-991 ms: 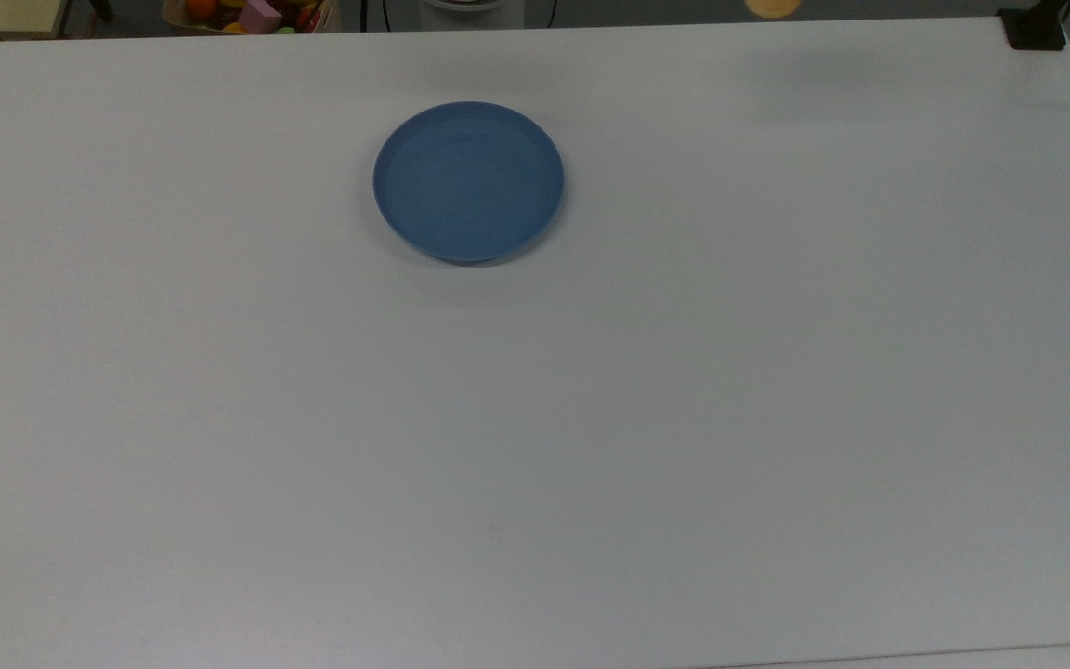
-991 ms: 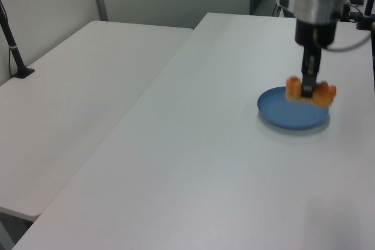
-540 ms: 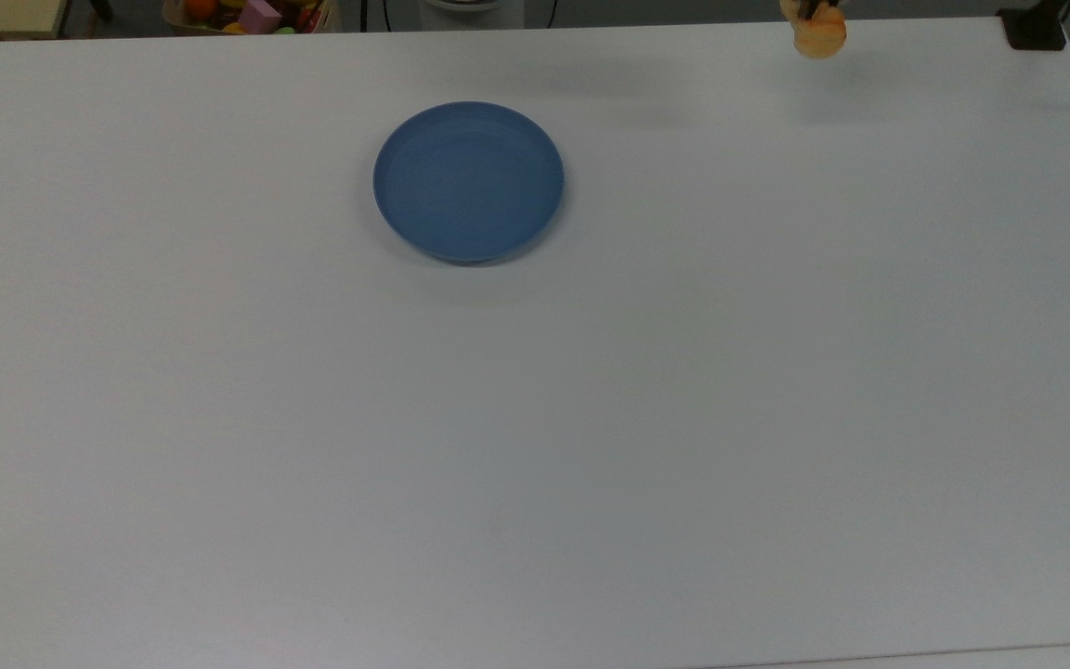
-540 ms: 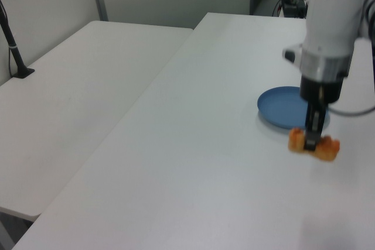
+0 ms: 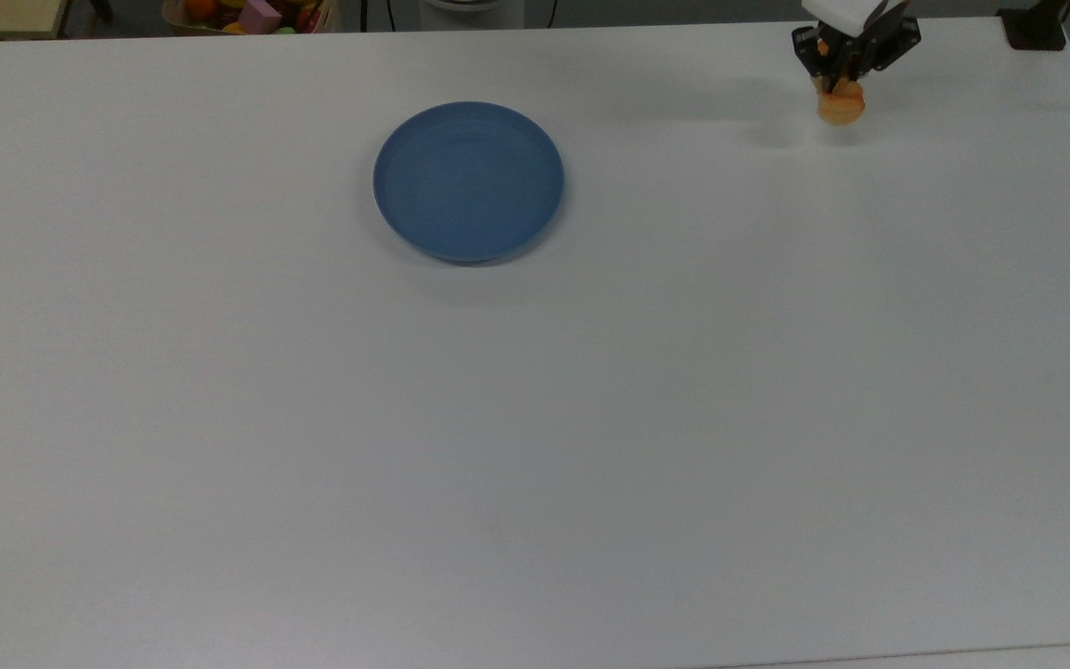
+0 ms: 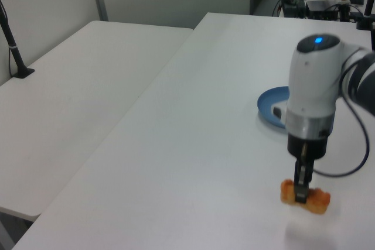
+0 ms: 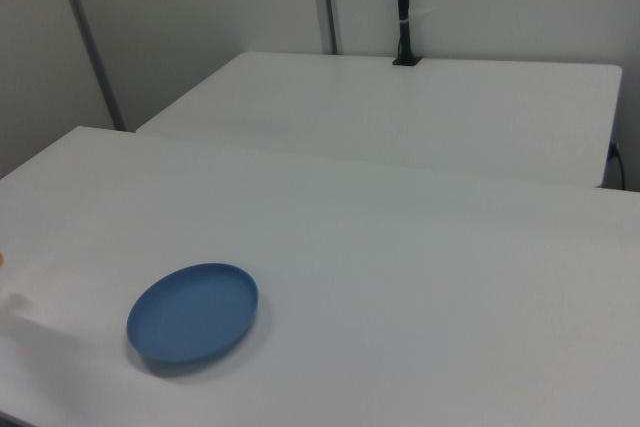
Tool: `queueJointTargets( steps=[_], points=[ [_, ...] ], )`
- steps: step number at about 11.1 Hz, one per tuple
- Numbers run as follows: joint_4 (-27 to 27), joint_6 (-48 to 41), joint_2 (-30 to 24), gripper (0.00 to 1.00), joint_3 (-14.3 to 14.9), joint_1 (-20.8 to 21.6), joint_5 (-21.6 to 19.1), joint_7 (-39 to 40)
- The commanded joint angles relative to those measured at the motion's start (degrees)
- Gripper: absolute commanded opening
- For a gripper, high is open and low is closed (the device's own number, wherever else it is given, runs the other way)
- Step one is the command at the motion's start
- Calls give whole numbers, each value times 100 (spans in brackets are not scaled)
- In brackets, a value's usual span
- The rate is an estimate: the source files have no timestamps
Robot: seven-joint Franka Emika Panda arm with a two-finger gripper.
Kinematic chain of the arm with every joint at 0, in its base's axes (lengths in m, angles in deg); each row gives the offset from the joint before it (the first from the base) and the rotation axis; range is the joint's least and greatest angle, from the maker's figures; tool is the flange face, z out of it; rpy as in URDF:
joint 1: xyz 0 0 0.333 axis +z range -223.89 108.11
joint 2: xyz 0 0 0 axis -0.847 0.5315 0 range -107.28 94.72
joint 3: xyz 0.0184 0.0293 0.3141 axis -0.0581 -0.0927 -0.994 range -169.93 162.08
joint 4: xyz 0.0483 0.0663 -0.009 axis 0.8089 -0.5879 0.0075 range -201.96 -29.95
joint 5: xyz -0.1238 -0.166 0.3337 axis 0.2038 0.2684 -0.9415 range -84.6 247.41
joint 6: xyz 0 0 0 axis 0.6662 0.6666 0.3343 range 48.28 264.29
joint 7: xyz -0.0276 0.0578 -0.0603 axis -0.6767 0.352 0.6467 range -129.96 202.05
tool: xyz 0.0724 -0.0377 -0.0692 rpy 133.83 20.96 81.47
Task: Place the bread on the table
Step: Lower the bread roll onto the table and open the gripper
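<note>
gripper point(image 6: 301, 193): from my remote seat i saw the dark fingers pointing straight down, clamped on the middle of the loaf, one finger in front of it in the left view. in the top view the gripper point(image 5: 840, 82) sat near the far edge, toward the top view's right.
bread point(image 6: 317, 201): golden-orange, lumpy top, lying level with one end sticking out either side of the fingers in the left view. it was held in the air, several cm above the table surface. in the top view the bread point(image 5: 841, 108) showed as a small orange lump just under the fingers, with a faint shadow on the white surface just beside it toward the top view's left.
table point(image 5: 591, 418): plain white top. the bread was over its far right part in the top view, near the edge.
plate point(image 5: 468, 181): round, blue, nothing on it, well apart from the bread, toward the top view's left of it. in the left view the plate point(image 6: 270, 106) was partly behind the arm; in the right view the plate point(image 7: 193, 312) lay low on the right view's left.
arm point(image 6: 314, 100): white body with a blue light on top, a black cable looping off it on the left view's right.
second table point(image 6: 70, 103): white, beside the main one on the left view's left.
bin of coloured toys point(image 5: 252, 13): past the table's far edge in the top view.
</note>
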Motion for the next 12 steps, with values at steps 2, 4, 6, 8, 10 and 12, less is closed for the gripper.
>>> queueJointTargets(
  steps=[2,4,6,8,10,12],
  points=[
    [99,430,681,21,82,283,838,-387],
    [108,439,753,32,82,284,928,-484],
    [126,439,762,72,82,249,937,-493],
    [178,396,762,91,82,249,928,-493],
    [178,361,744,100,82,249,928,-493],
    [187,317,692,100,82,231,937,-563]
  ],
)
